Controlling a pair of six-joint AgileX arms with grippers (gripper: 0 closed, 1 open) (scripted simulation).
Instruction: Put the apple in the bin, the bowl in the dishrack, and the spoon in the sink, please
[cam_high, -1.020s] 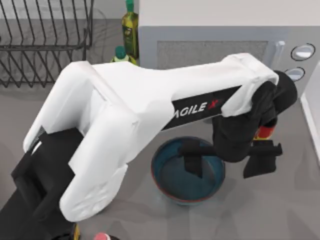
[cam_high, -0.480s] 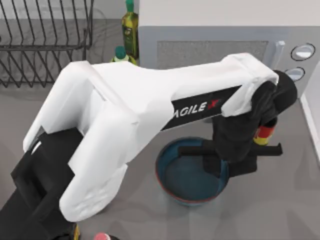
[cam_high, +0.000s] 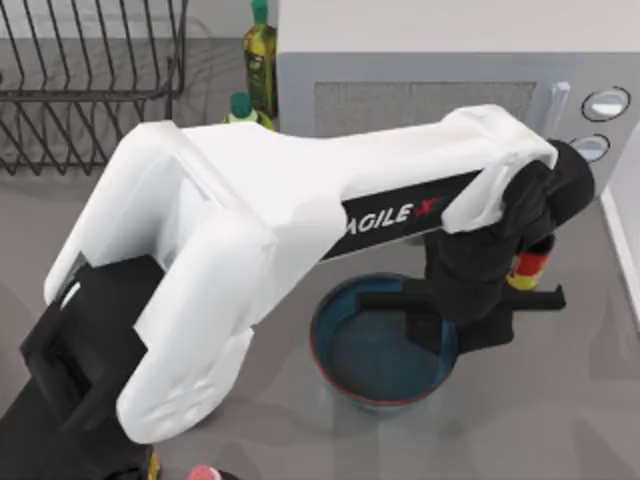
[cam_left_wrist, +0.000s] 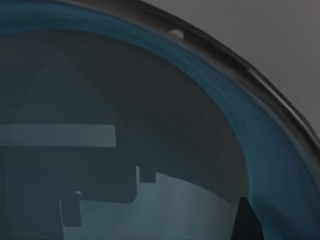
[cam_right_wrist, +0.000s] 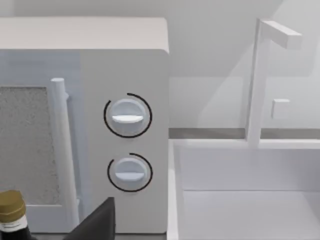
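The left gripper (cam_high: 462, 318) was down at the right side of the bowl (cam_high: 360, 350), fingers straddling the rim, one inside and one outside, so it looked clamped on the bowl's wall. The left wrist view was right up against the bowl's (cam_left_wrist: 260, 150) teal inside and dark rim. The bowl sat on the grey table (cam_high: 560, 420) in front of the microwave (cam_high: 420, 90). The dishrack (cam_high: 90, 90) was way off at the back left. Two green bottles (cam_high: 260, 55) stood beside the microwave. The right wrist view looked at the microwave's (cam_right_wrist: 125, 135) knobs and the white sink (cam_right_wrist: 245, 190) next to it.
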